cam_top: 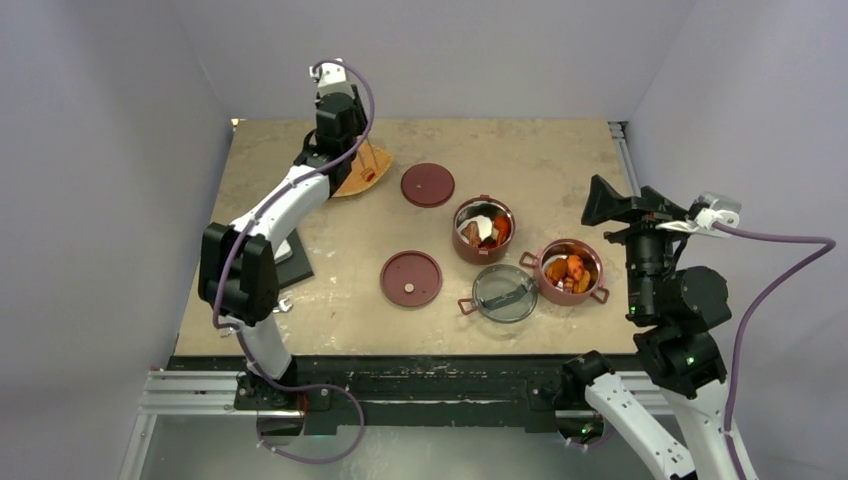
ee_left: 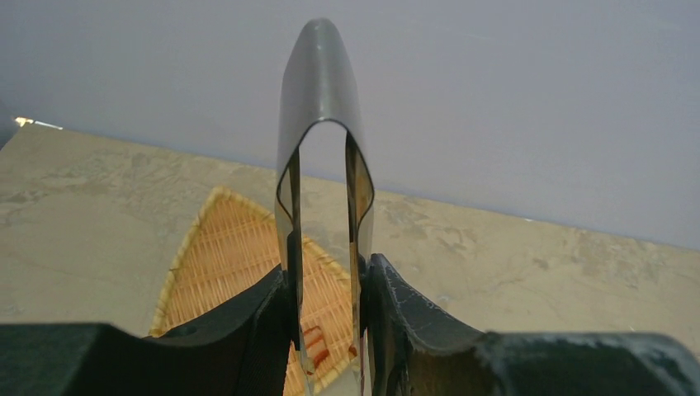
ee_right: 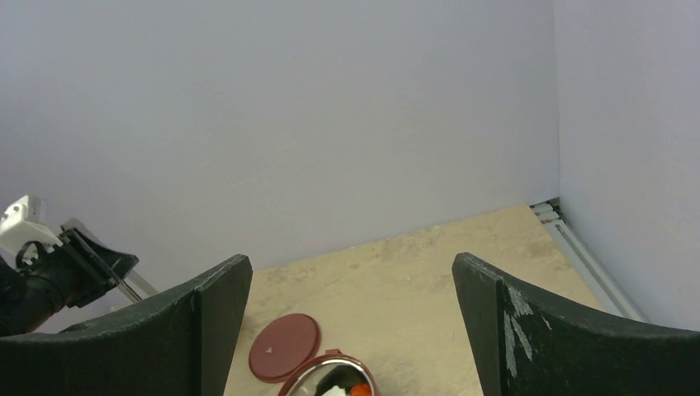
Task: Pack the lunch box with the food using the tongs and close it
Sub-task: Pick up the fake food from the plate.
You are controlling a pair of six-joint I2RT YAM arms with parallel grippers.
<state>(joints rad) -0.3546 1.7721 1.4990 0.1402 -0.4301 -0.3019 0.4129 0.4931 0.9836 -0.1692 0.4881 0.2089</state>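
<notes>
Gripped by the left pincer (ee_left: 330, 276): tongs (ee_left: 318, 82), long axis steep, bend up toward the back wall (ee_left: 536, 99), tips down over the woven tray (ee_left: 223, 256) at the worktop's (cam_top: 560, 160) far left. Spread wide, holding nothing: right pincer (ee_right: 351, 262). In the farther bowl (cam_top: 468, 250), mixed pieces (cam_top: 487, 230); in the nearer bowl (cam_top: 552, 293), orange pieces (cam_top: 570, 270).

The top external view looks steeply down from above and behind the arm bases, far enough back to take in the whole table (cam_top: 330, 300) up to the far wall (cam_top: 440, 50). The left wrist camera sits close behind the left gripper (ee_left: 328, 285), facing along the tongs (ee_left: 318, 124) over the table's far edge near its left corner, with the woven tray (ee_left: 223, 264) just below. The right wrist camera, held higher, looks between the fingers of the right gripper (ee_right: 351, 280) towards the far-right corner, and its disc lid (ee_right: 285, 346) and bowl (ee_right: 314, 379) also show from above.
</notes>
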